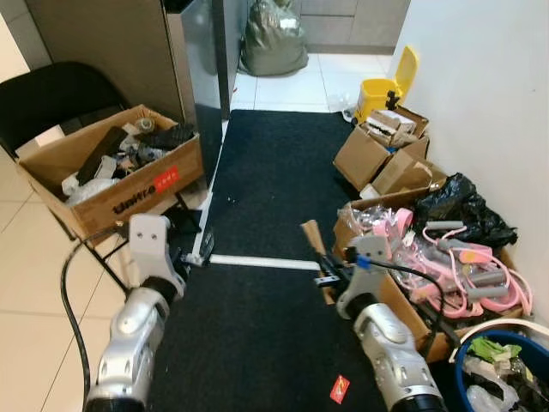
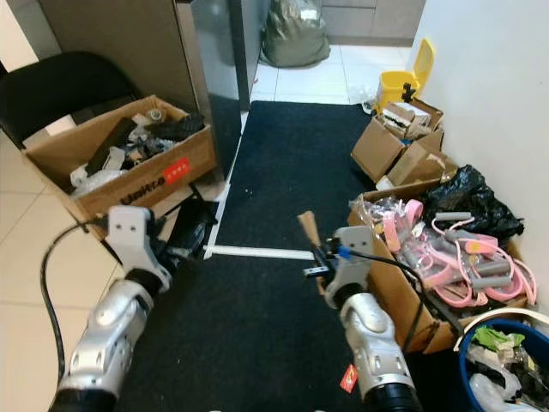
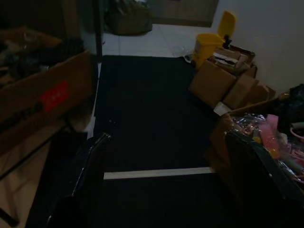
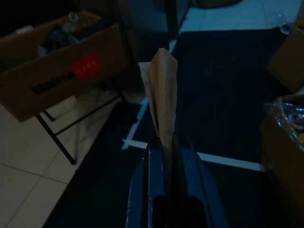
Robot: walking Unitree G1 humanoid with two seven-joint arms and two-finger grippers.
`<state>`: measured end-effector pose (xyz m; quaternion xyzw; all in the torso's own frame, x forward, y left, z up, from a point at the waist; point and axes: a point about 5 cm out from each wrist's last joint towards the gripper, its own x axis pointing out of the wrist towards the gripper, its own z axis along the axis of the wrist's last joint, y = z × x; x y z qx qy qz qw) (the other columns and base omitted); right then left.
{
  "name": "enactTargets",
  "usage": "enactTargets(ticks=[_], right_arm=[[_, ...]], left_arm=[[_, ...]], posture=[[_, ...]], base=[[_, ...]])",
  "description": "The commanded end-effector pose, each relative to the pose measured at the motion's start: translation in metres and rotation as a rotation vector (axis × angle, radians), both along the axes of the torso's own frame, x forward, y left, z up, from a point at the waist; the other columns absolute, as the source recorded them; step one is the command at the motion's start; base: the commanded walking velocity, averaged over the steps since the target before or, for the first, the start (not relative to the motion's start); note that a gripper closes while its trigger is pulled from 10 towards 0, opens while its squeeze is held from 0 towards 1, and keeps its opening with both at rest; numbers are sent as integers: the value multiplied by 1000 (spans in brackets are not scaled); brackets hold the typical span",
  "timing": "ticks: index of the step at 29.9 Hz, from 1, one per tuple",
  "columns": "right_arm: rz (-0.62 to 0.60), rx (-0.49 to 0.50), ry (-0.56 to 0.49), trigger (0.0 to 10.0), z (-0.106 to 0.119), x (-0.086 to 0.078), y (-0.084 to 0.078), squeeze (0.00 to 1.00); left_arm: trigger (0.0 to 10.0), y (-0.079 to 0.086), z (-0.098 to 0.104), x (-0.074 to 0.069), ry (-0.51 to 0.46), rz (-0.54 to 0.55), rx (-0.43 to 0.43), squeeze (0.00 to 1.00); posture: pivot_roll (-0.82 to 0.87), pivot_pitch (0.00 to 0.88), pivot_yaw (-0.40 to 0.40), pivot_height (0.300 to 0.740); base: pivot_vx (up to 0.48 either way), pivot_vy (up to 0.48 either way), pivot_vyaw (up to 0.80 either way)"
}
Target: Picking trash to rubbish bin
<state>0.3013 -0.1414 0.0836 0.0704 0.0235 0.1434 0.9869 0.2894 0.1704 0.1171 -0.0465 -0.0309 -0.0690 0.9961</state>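
My right gripper (image 4: 166, 145) is shut on a scrap of brown paper (image 4: 161, 92), which stands upright out of its fingertips above the black carpet (image 1: 266, 172). In the eye views the scrap (image 1: 310, 235) is just left of the open cardboard box of pink items (image 1: 446, 257). My left gripper (image 1: 192, 245) hovers low over the carpet's left edge, open, nothing between its fingers (image 3: 90, 171). A yellow pedal bin (image 1: 385, 87) stands far back by the right wall. A blue tub (image 1: 500, 371) holding rubbish sits at the near right. A small red scrap (image 1: 340, 388) lies on the carpet.
A cardboard box of junk (image 1: 111, 167) rests on a black folding chair (image 1: 60, 94) at the left. Small boxes (image 1: 382, 150) and a black bag (image 1: 459, 206) line the right wall. A grey sack (image 1: 273, 39) sits at the back. White tape (image 1: 262, 262) crosses the carpet.
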Motion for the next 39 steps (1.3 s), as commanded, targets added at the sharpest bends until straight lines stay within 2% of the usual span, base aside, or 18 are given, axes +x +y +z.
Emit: enactTargets(ticks=[1, 14, 16, 20, 26, 30, 39], right_arm=[[23, 0, 14, 10000, -4, -3, 7, 0], [-11, 4, 7, 10000, -1, -3, 5, 0], [-23, 8, 4, 10000, 0, -3, 4, 0], [-67, -24, 15, 10000, -5, -3, -3, 0], [-74, -36, 31, 10000, -12, -5, -6, 0], [-94, -25, 43, 10000, -14, -4, -10, 0], [-116, 9, 47, 10000, -14, -1, -14, 0]], left_arm=[[10000, 1, -4, -5, 28, 21, 1, 0], [10000, 3, -3, -17, 52, 58, 16, 0], [10000, 6, -3, -19, 56, 69, 25, 0], [10000, 23, -2, -20, 68, 121, 63, 0], [10000, 33, 2, -20, 36, 182, 88, 0], [10000, 29, 8, -22, -1, 152, 98, 0], [10000, 36, 3, -27, 11, 229, 81, 0]], posture=[[71, 143, 8, 740], [66, 156, -9, 740], [67, 152, -10, 740], [67, 155, -11, 740], [71, 145, -8, 740], [68, 146, -7, 740], [78, 130, -11, 740]], base=[[285, 0, 0], [282, 0, 0], [281, 0, 0], [280, 0, 0], [276, 0, 0], [267, 0, 0], [164, 0, 0]])
